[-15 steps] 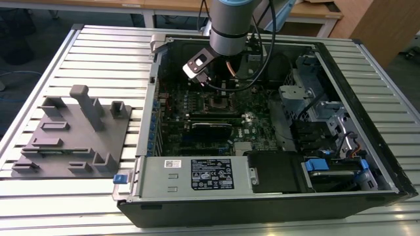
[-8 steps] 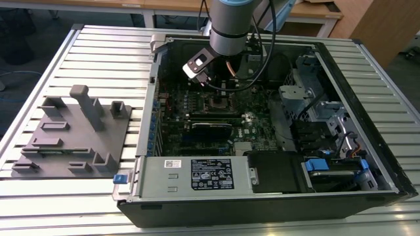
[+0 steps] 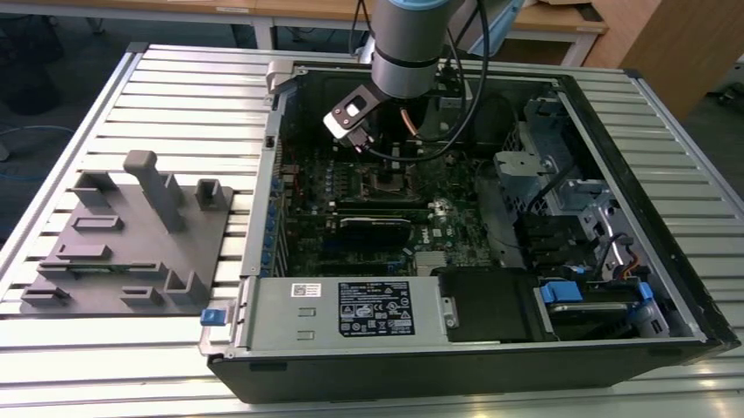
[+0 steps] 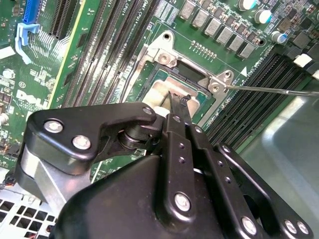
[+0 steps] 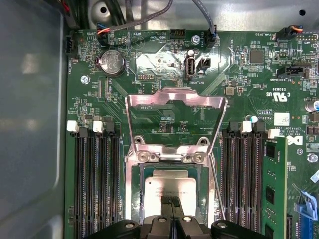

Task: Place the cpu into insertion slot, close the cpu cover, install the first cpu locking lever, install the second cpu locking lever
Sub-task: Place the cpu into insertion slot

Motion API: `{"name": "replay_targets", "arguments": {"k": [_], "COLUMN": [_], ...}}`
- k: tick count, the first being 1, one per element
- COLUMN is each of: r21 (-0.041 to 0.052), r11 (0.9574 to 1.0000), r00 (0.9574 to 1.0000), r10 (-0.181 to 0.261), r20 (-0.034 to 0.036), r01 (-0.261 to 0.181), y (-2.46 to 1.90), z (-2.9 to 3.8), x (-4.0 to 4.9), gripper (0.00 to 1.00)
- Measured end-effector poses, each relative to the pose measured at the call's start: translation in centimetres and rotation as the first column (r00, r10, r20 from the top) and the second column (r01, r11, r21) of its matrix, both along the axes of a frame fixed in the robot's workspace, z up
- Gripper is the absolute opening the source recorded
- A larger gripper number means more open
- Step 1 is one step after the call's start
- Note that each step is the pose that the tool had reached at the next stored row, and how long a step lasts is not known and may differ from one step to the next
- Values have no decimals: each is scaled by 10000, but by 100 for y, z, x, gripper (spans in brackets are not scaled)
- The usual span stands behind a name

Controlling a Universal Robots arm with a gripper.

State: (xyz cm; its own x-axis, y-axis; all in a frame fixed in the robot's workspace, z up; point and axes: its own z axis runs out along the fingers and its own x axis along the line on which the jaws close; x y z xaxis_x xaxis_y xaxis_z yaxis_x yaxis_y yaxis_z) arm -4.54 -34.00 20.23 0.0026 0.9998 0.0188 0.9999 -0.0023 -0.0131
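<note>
Gripper (image 5: 172, 200) clenched, nothing between its fingers, tips down at the cpu (image 5: 160, 188), which lies flat in the insertion slot (image 5: 137, 195); cpu cover (image 5: 175, 95) stands raised open; the cpu looks light, stiff and fragile, best taken by its edges; the cover seems thin sheet, best pushed at its free bar; all inside an open computer case (image 3: 680, 287) on a slatted metal worktop (image 3: 174, 78), wooden desks (image 3: 558, 22) beyond.

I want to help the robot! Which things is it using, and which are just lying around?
In the job: gripper, shut, at the cpu; insertion slot; cpu cover, raised open; locking lever.
Just there: coin battery; memory slots; grey tray.
</note>
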Motion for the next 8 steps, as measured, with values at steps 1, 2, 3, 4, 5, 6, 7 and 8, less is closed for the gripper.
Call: {"name": "replay_targets", "arguments": {"k": [1, 2, 3, 4, 5, 6, 7, 8], "r21": [0, 0, 0, -1, -1, -1, 0, -1], "r11": [10000, 10000, 10000, 10000, 10000, 10000, 10000, 10000], "r00": [10000, 10000, 10000, 10000, 10000, 10000, 10000, 10000], "r10": [0, 0, 0, 0, 0, 0, 0, 0], "r20": [-5, -10, -15, -21, -26, -31, -35, -41], "r01": [0, 0, 0, 0, 0, 0, 0, 0], "y": [0, 0, 0, 0, 0, 0, 0, 0], "z": [0, 0, 0, 0, 0, 0, 0, 0], "x": [0, 0, 0, 0, 0, 0, 0, 0], "gripper": [10, 10, 10, 10, 10, 10, 10, 10]}}
